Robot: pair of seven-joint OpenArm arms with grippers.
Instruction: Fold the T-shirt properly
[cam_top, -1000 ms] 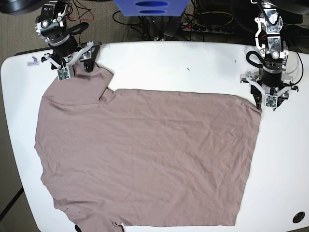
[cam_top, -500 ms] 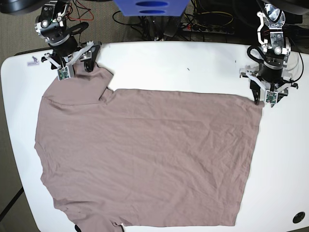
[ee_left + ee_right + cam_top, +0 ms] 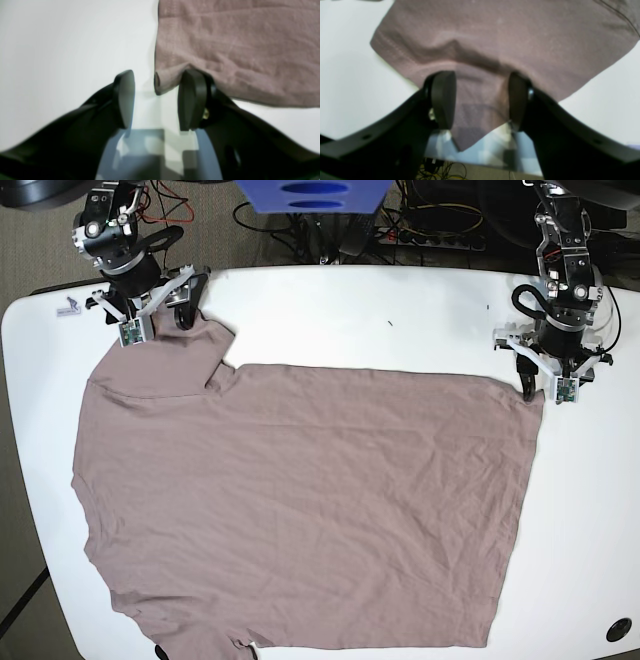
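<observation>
On my left wrist camera the left tool stands open, its two black pads apart low in the frame; the rolled corner of the T-shirt sits in the gap just beside the right-hand pad, and that pad overlaps the cloth's edge, though I cannot tell whether it presses on it. Nothing is clamped there. On my right wrist camera the right tool is also open, its pads straddling a point of the sleeve hem, with the fabric lying between them and bunched into a small ridge just above; the pads are not pinching it. In the base view the left tool is at the upper right of the frame, at the shirt's far right corner, and the right tool is at the upper left, over the sleeve tip. Out from there the T-shirt lies spread flat and lightly wrinkled across most of the white counter, one sleeve toward the upper left and the hem running down the right side. A small logo sticker sits on the counter's upper left corner.
</observation>
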